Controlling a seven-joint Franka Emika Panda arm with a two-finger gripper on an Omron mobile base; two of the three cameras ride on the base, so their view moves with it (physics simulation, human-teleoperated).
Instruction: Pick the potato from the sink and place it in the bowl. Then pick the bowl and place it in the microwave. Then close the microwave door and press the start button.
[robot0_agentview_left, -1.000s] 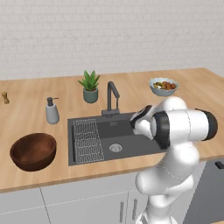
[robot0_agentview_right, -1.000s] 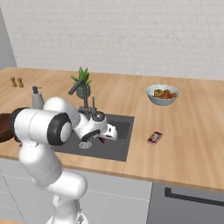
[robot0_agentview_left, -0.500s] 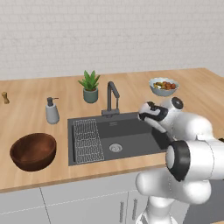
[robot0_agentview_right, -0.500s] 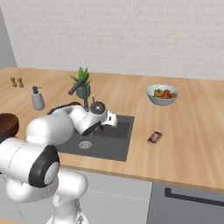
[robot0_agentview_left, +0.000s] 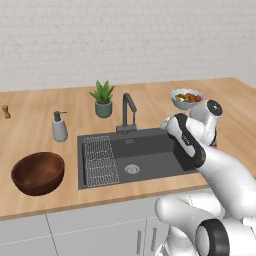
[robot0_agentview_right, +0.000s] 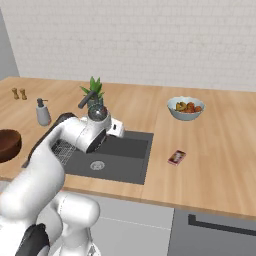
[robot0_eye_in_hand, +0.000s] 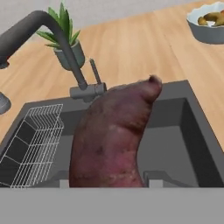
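Rising from the bottom of the hand view, the potato (robot0_eye_in_hand: 114, 140) is a long reddish-brown lump whose long axis runs away from the camera, along the gripper (robot0_eye_in_hand: 107, 181), and leans a little to the right in that view. Its narrow tip points toward the back rim of the sink (robot0_eye_in_hand: 175, 131) and the tap (robot0_eye_in_hand: 52, 39). Its lower end sits between the two grey finger tips, so the jaws are pinching the potato and stand partly apart around it. The potato hangs over the dark basin, apart from the floor of the sink.

From the left base view, the arm bends over the right end of the sink (robot0_agentview_left: 145, 155), and the hand is above the right rear corner, near the tap (robot0_agentview_left: 128, 112). From the right base view, the forearm stretches across the basin (robot0_agentview_right: 120, 155). The bowl (robot0_agentview_left: 38, 172) stands on the wooden counter (robot0_agentview_left: 30, 135) to the left of the sink, well apart from the hand. A wire rack (robot0_agentview_left: 99, 160) lies in the left part of the basin.
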